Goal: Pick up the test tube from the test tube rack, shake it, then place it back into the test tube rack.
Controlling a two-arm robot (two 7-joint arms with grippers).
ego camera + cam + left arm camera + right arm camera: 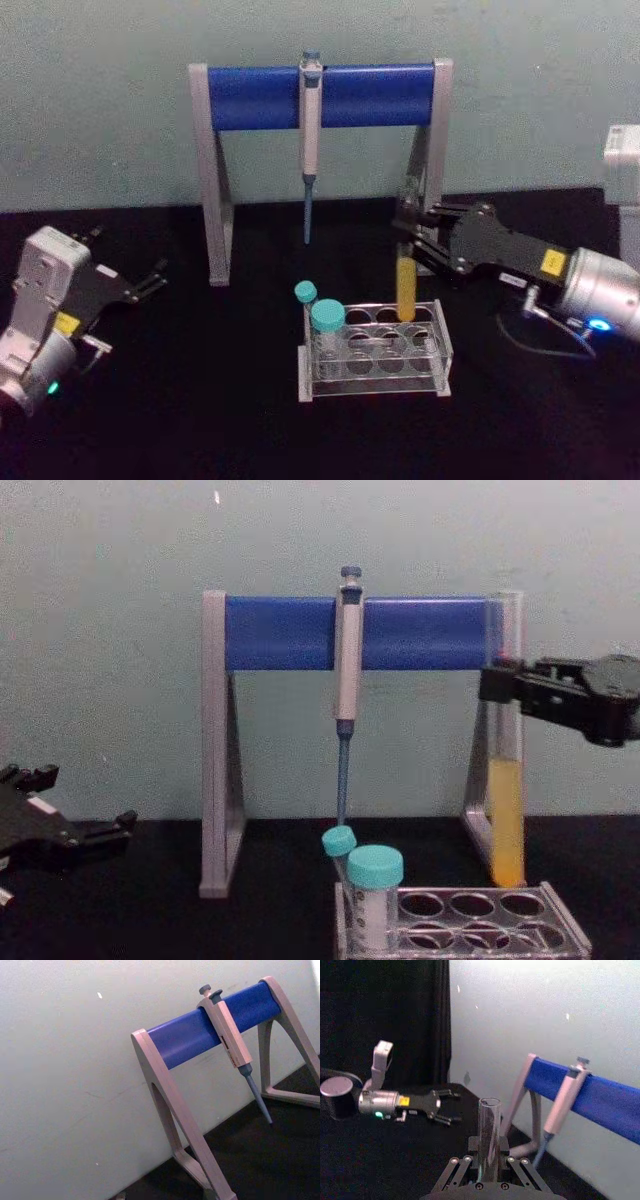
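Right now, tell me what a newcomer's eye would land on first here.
The right gripper clamps a tall glass tube with yellow liquid, upright, its lower end at the back row of the clear rack. Behind is a grey stand with a bright blue bar, a pipette hanging from its middle. The left gripper sits idle at far left.

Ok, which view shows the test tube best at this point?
The chest view: the test tube shows side-on at full length, yellow liquid filling its lower part, the right gripper clamped above the liquid. The head view foreshortens it over the test tube rack; the right wrist view catches its open clear top.
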